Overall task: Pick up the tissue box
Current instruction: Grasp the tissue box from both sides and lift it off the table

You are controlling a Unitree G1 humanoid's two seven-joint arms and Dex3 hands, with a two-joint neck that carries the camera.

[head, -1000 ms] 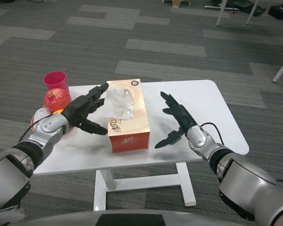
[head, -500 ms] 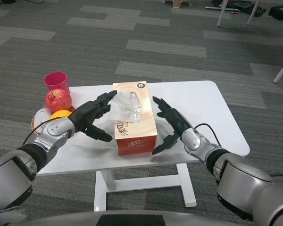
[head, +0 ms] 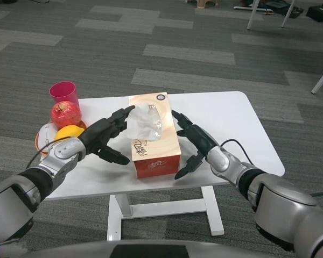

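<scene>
1. Handling, judged: the orange rectangular cardboard tissue box [head: 151,141] is likely light and fairly stiff along its edges, though its long panels could give under hard pressure. Its printed surface may be somewhat slick.
2. Recommended hold, judged: even pressure from both sides on the two long walls, near mid-length, keeping clear of the soft tissue on top.
3. Appearance: orange-to-cream top, darker orange front end bearing pale lettering. A crumpled white tissue [head: 145,121] stands out of the top slot. A small round mark sits at the far top corner.
4. Position: the box stands on the white rectangular table [head: 231,115], slightly toward 9 o'clock of the table's centre, long axis running from 6 to 12 o'clock.
5. Left robot hand [head: 105,137]: fingers spread wide, holding nothing, at 9 o'clock of the box. Its upper fingertips lie at the box's top edge; whether they are in contact cannot be told.
6. Right robot hand [head: 196,142]: fingers likewise spread, holding nothing, at 3 o'clock of the box, just beside its wall; contact cannot be told.
7. Other items: at 9 to 10 o'clock of the box stand a pink plastic cup [head: 64,94], a red apple [head: 65,114] and a yellow fruit [head: 68,132].
</scene>
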